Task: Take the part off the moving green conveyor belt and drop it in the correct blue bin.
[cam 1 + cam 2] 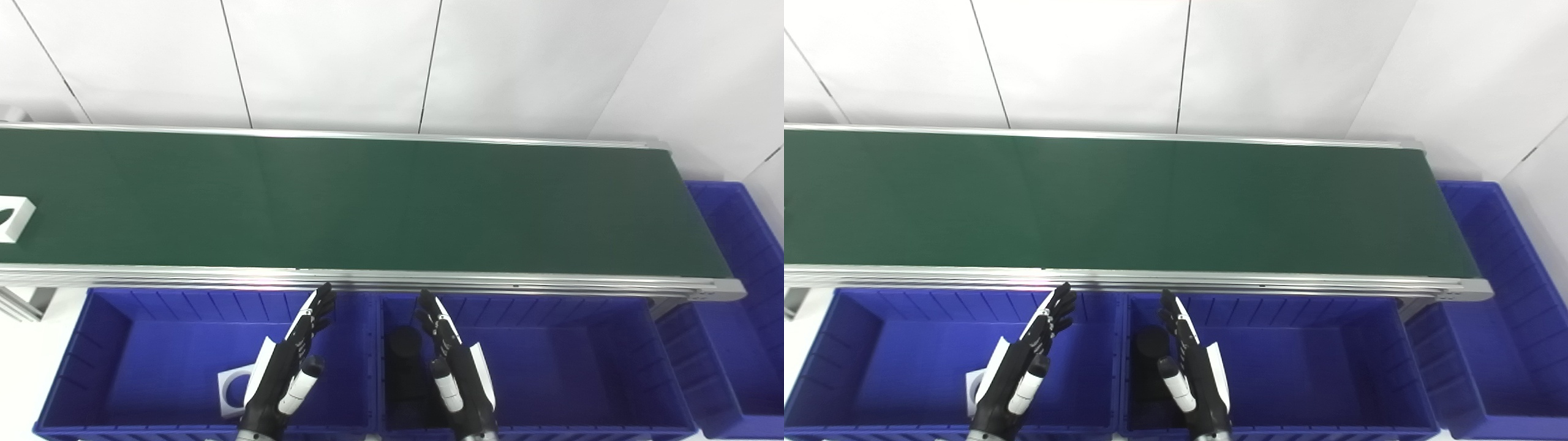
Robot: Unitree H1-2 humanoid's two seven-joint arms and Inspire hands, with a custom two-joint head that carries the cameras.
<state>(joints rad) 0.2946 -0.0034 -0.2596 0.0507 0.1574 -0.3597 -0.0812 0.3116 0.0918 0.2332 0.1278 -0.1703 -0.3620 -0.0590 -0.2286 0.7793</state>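
The left robot hand (288, 367) hangs over the left-hand blue plastic bin (110, 343), fingers stretched out and spread, pointing up towards the near rail of the conveyor; it holds nothing. The right robot hand (453, 361) hangs over the middle blue plastic bin (582, 361) in a mirrored pose, fingers likewise straight and apart, palm turned towards the other hand, and also empty. The two hands sit close together on either side of the wall between the two bins.

Beyond both sets of fingertips runs the long dark green conveyor belt (380, 202) with its silver aluminium side rails, crossing the whole view. Far off to the left of the left robot hand, at the picture's edge in the left eye view only, a white square block-shaped part with a leaf-like cut-out (13, 218) lies on the belt, partly cropped.

Just beside the left robot hand, on its left and partly hidden behind its wrist, a white square part with a round hole (231, 392) rests on the floor of the left-hand bin. Just left of the right robot hand a black cylindrical part (404, 344) stands in the middle bin. Well away to the right of the right robot hand, past the end of the belt, is a third blue plastic bin (741, 306).
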